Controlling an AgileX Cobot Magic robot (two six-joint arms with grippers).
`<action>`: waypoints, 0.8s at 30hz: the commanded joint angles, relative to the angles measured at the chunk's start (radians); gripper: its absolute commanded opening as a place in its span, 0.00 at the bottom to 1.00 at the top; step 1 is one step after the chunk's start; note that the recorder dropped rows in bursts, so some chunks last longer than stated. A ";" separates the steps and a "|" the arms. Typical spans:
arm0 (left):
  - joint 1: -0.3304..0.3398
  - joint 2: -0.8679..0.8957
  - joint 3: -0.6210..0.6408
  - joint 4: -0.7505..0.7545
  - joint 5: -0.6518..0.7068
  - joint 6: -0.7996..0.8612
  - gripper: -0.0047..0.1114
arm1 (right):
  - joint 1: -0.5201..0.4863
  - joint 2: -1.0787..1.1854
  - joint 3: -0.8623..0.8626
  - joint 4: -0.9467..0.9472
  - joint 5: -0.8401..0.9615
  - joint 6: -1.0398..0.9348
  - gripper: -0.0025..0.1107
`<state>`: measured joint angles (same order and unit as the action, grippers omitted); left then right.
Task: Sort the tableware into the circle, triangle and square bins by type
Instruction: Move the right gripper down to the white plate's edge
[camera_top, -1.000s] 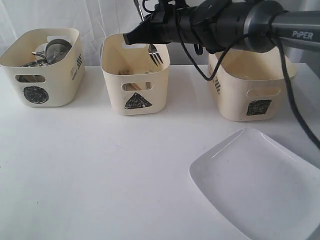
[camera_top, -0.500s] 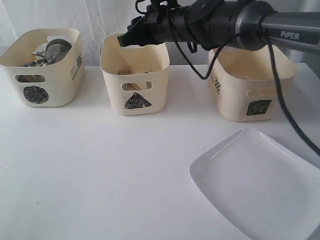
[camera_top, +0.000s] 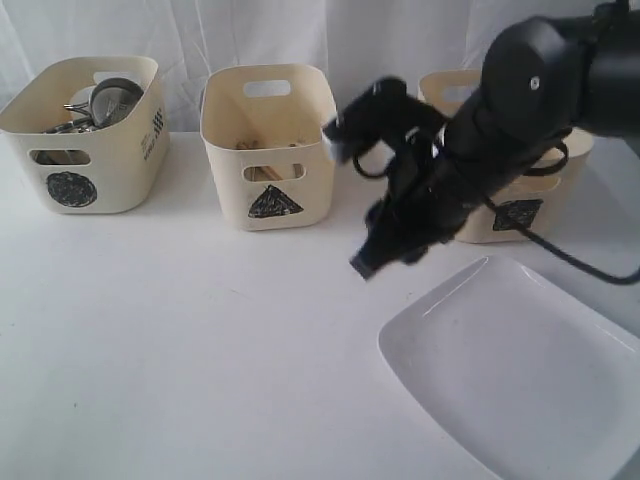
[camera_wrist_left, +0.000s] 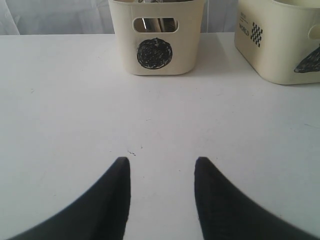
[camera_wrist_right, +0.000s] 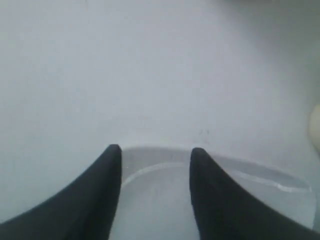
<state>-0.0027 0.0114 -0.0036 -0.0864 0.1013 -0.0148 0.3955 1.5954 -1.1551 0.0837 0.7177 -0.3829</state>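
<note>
Jaws of the right gripper (camera_wrist_right: 155, 150) stand apart, holding nothing, just above an edge of the large white rectangular plate (camera_top: 510, 370). Left gripper (camera_wrist_left: 161, 160), likewise parted and empty, hovers over the table (camera_wrist_left: 60, 100), facing the circle bin (camera_wrist_left: 156, 40).

**Bright, soft light, some blur**

Soft, diffuse light fills the white table (camera_top: 200, 350), and the triangle bin (camera_top: 268, 150) casts only a faint shadow. Motion blur smears the right arm (camera_top: 470, 170) in the exterior view. The right wrist view is hazy and bluish, with the plate (camera_wrist_right: 240, 170) rim catching pale glints.
</note>
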 joint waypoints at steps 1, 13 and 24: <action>0.001 -0.003 0.004 -0.006 -0.003 -0.008 0.44 | 0.102 -0.007 0.050 -0.223 0.107 0.140 0.50; 0.001 -0.003 0.004 -0.006 -0.003 -0.008 0.44 | 0.346 0.101 0.052 -0.402 0.151 0.563 0.55; 0.001 -0.003 0.004 -0.006 -0.003 -0.008 0.44 | 0.373 0.282 0.050 -0.594 0.152 0.817 0.53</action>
<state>-0.0027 0.0114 -0.0036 -0.0864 0.1013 -0.0148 0.7667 1.8625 -1.1064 -0.4521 0.8769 0.3873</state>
